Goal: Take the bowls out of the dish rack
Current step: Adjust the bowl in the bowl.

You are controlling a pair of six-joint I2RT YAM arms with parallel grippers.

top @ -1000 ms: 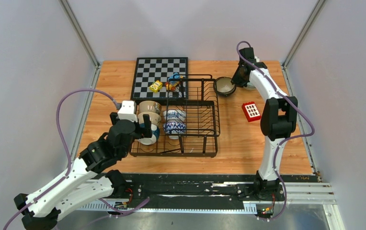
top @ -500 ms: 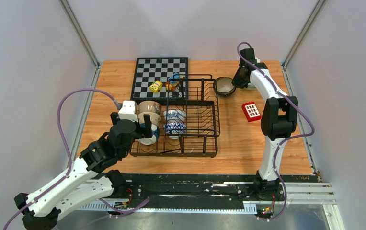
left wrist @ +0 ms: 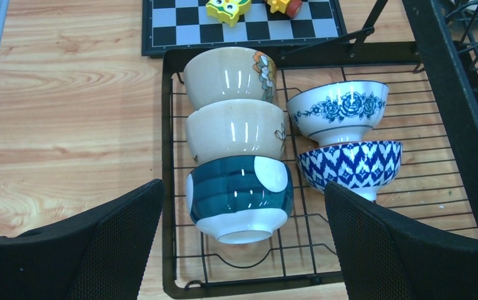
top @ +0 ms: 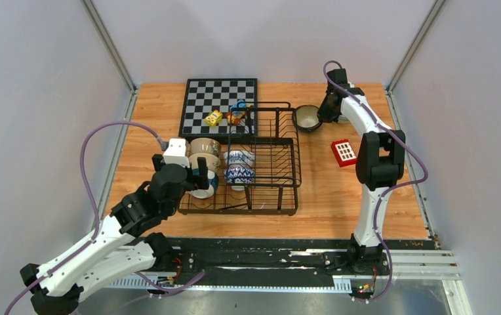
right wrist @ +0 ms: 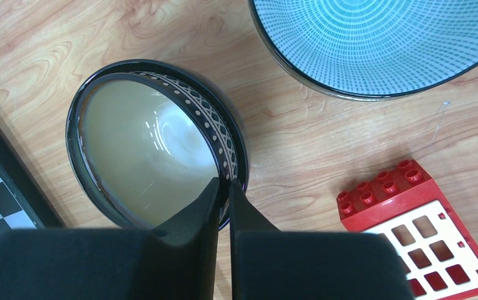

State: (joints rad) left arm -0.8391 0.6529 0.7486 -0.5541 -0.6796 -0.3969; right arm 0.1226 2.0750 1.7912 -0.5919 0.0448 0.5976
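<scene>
- The right fingers (right wrist: 193, 212) are drawn nearly together on the rim of the dark-rimmed bowl (right wrist: 142, 150), which sits inside another dark bowl on the tabletop (right wrist: 49, 56) just off the far right corner of the dish rack (left wrist: 166, 187); on so thin a hold, the bowl could be tipped or dragged if the arm is raised before it is released
- The left fingers (left wrist: 117, 231) are spread wide over the teal bowl (left wrist: 239, 197), laid on its side at the rack's near left; the beige bowl (left wrist: 236, 131) touching it could be toppled as it is drawn out
- The patterned bowls (left wrist: 349, 165), toward the rack's middle, could be knocked by the nearer finger
</scene>
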